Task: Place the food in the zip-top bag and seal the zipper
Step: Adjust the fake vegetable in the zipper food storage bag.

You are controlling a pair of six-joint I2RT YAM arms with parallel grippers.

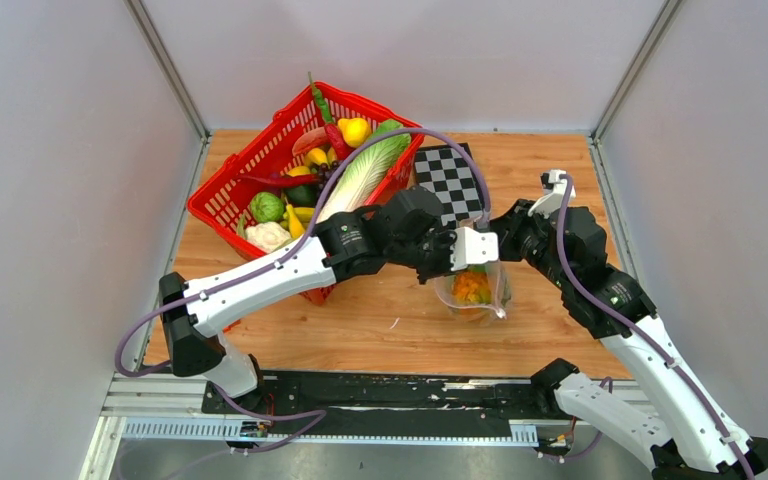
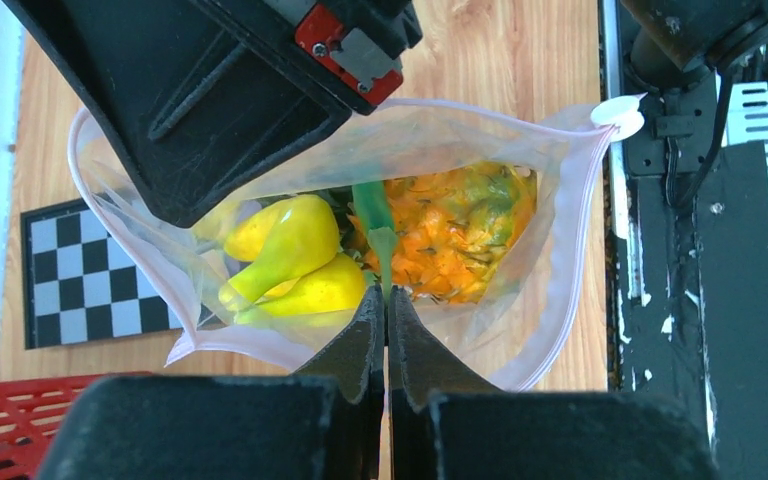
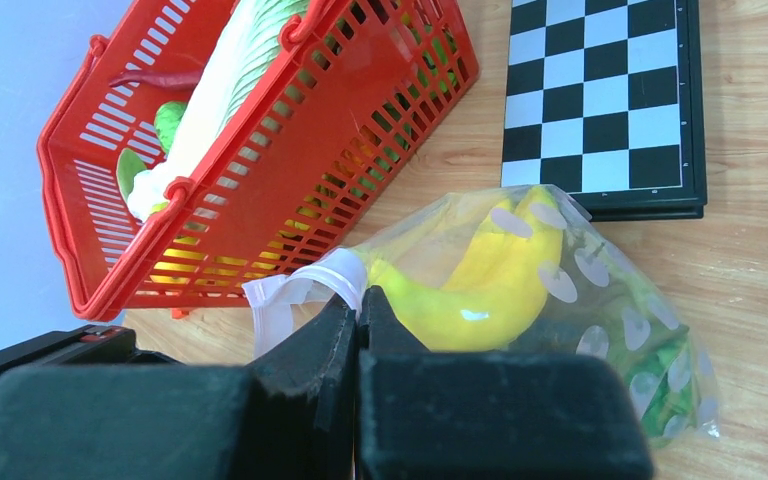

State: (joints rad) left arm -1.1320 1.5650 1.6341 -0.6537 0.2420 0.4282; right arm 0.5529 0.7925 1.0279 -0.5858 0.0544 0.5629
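Observation:
The zip-top bag (image 1: 490, 300) stands open on the table between both arms. Inside lies food: yellow bananas (image 2: 290, 250), an orange pumpkin-like piece (image 2: 460, 230) and a green piece (image 2: 370, 205). My left gripper (image 2: 387, 300) is shut over the bag's open mouth. The right gripper (image 3: 358, 305) is shut on the far rim, pinching the pale pink zipper (image 3: 300, 285) beside the bananas (image 3: 480, 290). The zipper (image 2: 572, 250) gapes wide apart. In the top view the left gripper (image 1: 457, 272) and right gripper (image 1: 500, 262) meet over the bag.
A red mesh basket (image 1: 222, 205) at the back left holds lettuce (image 1: 360, 175), chilli and other toy produce. A black-and-white checkerboard (image 1: 450, 180) lies behind the bag. Grey walls enclose the table on three sides.

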